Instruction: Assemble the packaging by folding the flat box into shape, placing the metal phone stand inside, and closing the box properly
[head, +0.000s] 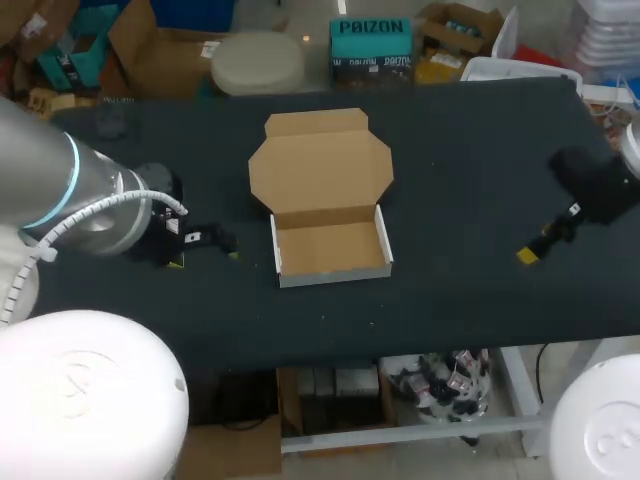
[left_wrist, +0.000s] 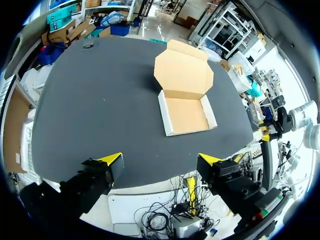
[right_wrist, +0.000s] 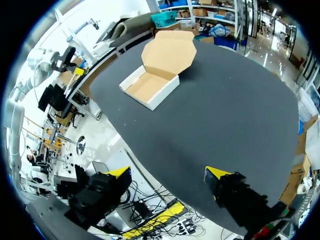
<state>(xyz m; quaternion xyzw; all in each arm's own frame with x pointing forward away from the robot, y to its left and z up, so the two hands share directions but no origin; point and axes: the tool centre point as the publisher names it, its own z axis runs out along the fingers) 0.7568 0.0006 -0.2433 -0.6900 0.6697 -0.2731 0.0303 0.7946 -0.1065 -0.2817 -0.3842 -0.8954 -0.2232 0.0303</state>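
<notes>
Two sets of jaws, on the left arm (head: 90, 205) and the right arm (head: 590, 185), gaped wide and held nothing over the bench (head: 480, 130), and beyond them the box (head: 322, 195) sat mid-bench, lid laid open.

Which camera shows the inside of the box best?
The head view: it looks down on the box, showing its whole bare floor and the open lid. The left wrist view shows the box whole too, farther off; the right wrist view sees it slantwise.
</notes>
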